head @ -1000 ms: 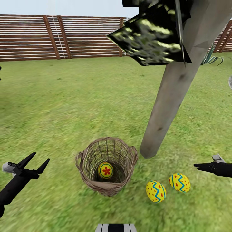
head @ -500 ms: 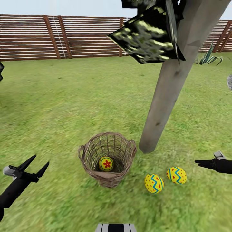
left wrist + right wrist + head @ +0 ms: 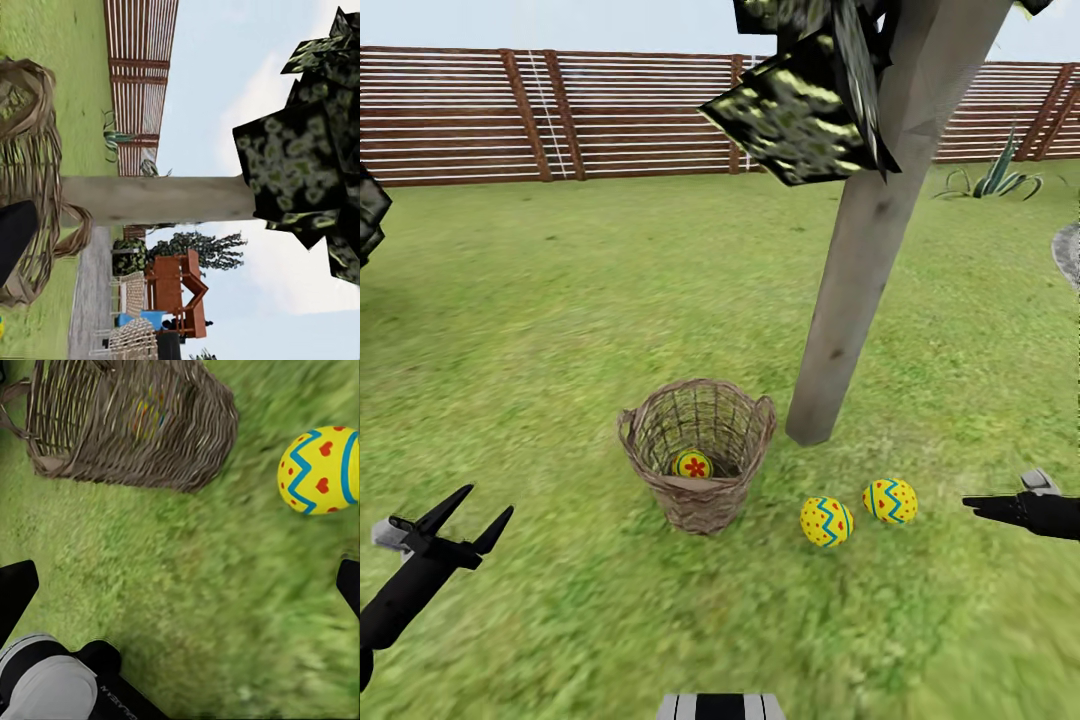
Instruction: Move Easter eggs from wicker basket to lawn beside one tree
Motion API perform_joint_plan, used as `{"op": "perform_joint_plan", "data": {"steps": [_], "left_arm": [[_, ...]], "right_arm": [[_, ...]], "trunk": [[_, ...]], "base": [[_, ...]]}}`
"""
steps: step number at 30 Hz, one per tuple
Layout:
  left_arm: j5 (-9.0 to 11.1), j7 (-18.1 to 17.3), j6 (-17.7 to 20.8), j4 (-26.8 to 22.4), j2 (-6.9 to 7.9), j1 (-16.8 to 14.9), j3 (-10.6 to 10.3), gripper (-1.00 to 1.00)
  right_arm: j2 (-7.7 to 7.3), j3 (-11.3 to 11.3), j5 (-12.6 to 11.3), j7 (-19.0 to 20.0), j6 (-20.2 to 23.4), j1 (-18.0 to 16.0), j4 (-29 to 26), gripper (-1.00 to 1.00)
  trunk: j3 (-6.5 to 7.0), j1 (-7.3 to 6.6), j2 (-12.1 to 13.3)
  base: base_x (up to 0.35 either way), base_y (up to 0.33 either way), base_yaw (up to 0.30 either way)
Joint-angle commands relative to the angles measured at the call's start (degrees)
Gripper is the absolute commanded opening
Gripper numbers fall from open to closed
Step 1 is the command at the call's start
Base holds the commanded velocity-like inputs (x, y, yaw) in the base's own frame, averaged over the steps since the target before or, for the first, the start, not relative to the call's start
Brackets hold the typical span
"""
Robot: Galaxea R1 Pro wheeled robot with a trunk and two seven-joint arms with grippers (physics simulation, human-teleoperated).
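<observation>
The wicker basket stands upright on the lawn, close to the tree trunk. Inside it lies a yellow egg with a red flower. Two more yellow eggs with blue zigzags and red dots rest on the grass by the trunk's base, to the basket's right. My left gripper hangs open low on the left, well short of the basket. My right gripper is at the right edge, beyond the eggs, its fingers spread wide and empty. The right wrist view has one egg and the basket.
A brown slatted fence closes the lawn at the back. Dark mottled leaf panels hang from the tree overhead. A spiky plant grows at the far right, and a grey paved edge shows there too.
The whole picture has shifted: the basket, eggs and trunk sit higher and smaller in the head view, so the camera has drawn back. The eggs and both grippers keep their places.
</observation>
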Motion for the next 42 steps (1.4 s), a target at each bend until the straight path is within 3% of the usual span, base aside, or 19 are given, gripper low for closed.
{"op": "perform_joint_plan", "data": {"steps": [1,6,8,9,12,14,16,18,21,26,27,28,29,33,37,39,42], "left_arm": [[0.0,-0.2,0.2,0.1,-0.04,0.0,0.0,1.0],[0.0,-0.1,0.1,0.2,-0.12,0.0,-0.1,1.0],[0.0,-0.1,0.1,0.1,-0.16,0.0,-0.2,1.0],[0.0,-0.1,0.1,0.0,-0.18,0.0,-0.2,1.0],[0.0,0.0,0.1,0.0,-0.3,0.0,-0.3,1.0],[0.0,0.0,0.1,0.0,-0.35,0.0,-0.4,1.0],[0.0,0.0,0.1,0.0,-0.37,0.0,-0.4,1.0],[0.0,0.0,0.1,0.0,-0.4,0.0,-0.4,1.0],[0.0,0.0,0.1,0.0,-0.45,0.0,-0.5,1.0],[0.0,0.1,0.1,0.0,-0.36,0.0,-0.5,1.0],[0.0,0.1,0.1,0.0,-0.35,0.0,-0.5,1.0],[0.0,0.1,0.1,0.0,-0.32,0.0,-0.5,1.0],[0.0,0.1,0.1,0.0,-0.3,0.0,-0.5,1.0],[0.0,0.1,0.1,0.0,-0.22,0.0,-0.5,1.0],[0.0,0.1,0.1,0.1,-0.21,0.0,-0.5,1.0],[0.0,0.0,0.1,0.1,-0.16,0.0,-0.4,1.0],[0.0,0.0,0.1,0.1,-0.12,0.0,-0.4,1.0]], "right_arm": [[0.28,-0.1,0.2,-0.5,0.6,0.0,-0.1,1.0],[3.89,-0.1,0.3,-9.1,0.7,0.0,-1.8,1.0],[6.74,0.0,0.5,-12.9,1.2,0.0,-5.3,1.0],[8.94,0.1,0.7,-16.1,2.5,0.0,-9.0,1.0],[13.42,0.2,0.9,-21.9,8.4,0.3,-18.7,1.0],[15.67,0.2,1.0,-23.9,13.1,0.5,-25.7,1.0],[16.79,0.3,0.8,-24.8,16.2,0.7,-32.7,1.0],[18.52,0.5,0.6,-25.2,17.6,0.9,-38.5,1.0],[22.49,0.7,1.8,-25.9,18.4,1.0,-42.2,1.0],[31.0,2.1,10.7,-27.2,18.7,0.9,-45.1,1.0],[31.69,2.2,11.4,-27.3,18.7,0.9,-45.6,1.0],[33.66,2.3,13.7,-27.4,18.7,0.8,-46.9,1.0],[34.29,2.3,14.4,-27.5,18.7,0.8,-47.3,1.0],[39.08,2.3,20.6,-27.5,18.7,0.7,-48.3,1.0],[45.19,2.3,29.7,-27.6,18.6,0.7,-48.6,1.0],[46.77,2.3,32.9,-27.6,18.6,0.7,-48.7,1.0],[47.72,2.3,35.0,-28.0,18.6,0.7,-48.6,1.0]], "trunk": [[-0.04,-0.05,0.0],[-0.04,-0.05,0.0],[-0.04,-0.05,0.0],[-0.04,-0.05,0.0],[-0.04,-0.05,0.0],[-0.04,-0.05,0.0],[-0.04,-0.05,0.0],[-0.04,-0.05,0.0],[-0.04,-0.05,0.0],[-0.04,-0.05,0.0],[-0.04,-0.05,0.0],[-0.04,-0.05,0.0],[-0.04,-0.05,0.0],[-0.04,-0.05,0.0],[-0.04,-0.05,0.0],[-0.04,-0.05,0.0],[-0.04,-0.05,0.0]], "base": [[-0.341,0.0,0.0],[-0.182,0.0,0.0],[-0.036,0.0,0.0],[-0.014,0.0,0.0],[-0.006,0.0,0.0],[-0.002,0.0,0.0],[0.0,0.0,0.0],[0.0,0.0,0.0],[0.0,0.0,0.0],[0.0,0.0,0.0],[0.0,0.0,0.0],[0.024,0.0,0.0],[0.052,0.0,0.0],[0.193,0.0,0.0],[0.297,0.0,0.0],[0.319,0.0,0.0],[0.324,0.0,0.0]]}}
